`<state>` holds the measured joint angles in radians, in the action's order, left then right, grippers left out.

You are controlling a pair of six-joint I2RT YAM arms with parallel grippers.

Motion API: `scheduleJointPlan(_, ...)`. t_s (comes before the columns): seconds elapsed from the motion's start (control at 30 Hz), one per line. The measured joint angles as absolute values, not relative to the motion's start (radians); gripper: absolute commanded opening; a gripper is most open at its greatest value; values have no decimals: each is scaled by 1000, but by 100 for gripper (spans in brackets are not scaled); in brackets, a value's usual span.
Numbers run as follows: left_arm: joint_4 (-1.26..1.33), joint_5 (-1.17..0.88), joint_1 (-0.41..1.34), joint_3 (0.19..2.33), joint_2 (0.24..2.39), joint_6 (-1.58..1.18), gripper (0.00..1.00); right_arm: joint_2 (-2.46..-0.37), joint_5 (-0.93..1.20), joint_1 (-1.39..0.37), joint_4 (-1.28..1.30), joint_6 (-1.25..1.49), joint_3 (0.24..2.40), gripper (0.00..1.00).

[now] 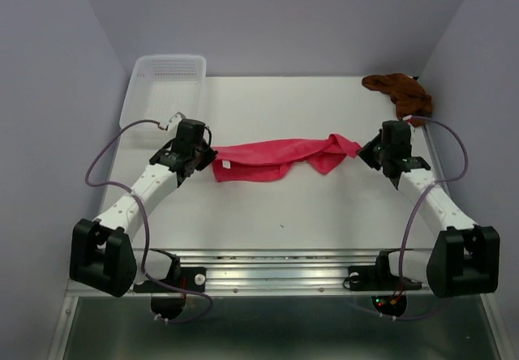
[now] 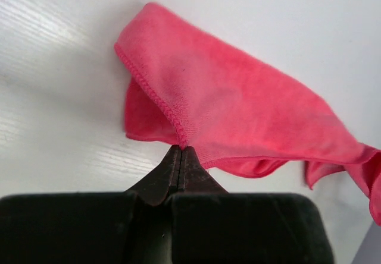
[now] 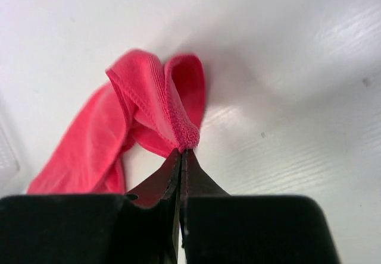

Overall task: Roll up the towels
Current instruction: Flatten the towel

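Observation:
The pink-red towel (image 1: 272, 159) hangs stretched between my two grippers above the middle of the table. My left gripper (image 1: 211, 159) is shut on its left corner, seen in the left wrist view (image 2: 181, 148) where the towel (image 2: 238, 109) spreads away from the pinched hem. My right gripper (image 1: 362, 151) is shut on its right corner, seen in the right wrist view (image 3: 183, 151) with the towel (image 3: 149, 106) bunched at the tips. The rust brown towel (image 1: 401, 92) lies crumpled at the back right corner, untouched.
A white perforated plastic basket (image 1: 162, 92) stands at the back left, just behind my left arm. Grey walls close the table on three sides. A metal rail (image 1: 276, 267) runs along the near edge.

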<state>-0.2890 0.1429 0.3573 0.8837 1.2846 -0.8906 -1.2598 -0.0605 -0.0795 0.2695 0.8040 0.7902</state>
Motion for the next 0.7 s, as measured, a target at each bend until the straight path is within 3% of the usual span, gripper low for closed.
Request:
scheduleJointPlan(0.3, -366, 213, 323, 1114, 1125, -862, 0, -1052, -207, -49, 302, 720, 953, 1)
scheduleJointPlan(0.7, -459, 231, 323, 1173, 834, -867, 0, -785, -433, -46, 470, 583, 1141, 1)
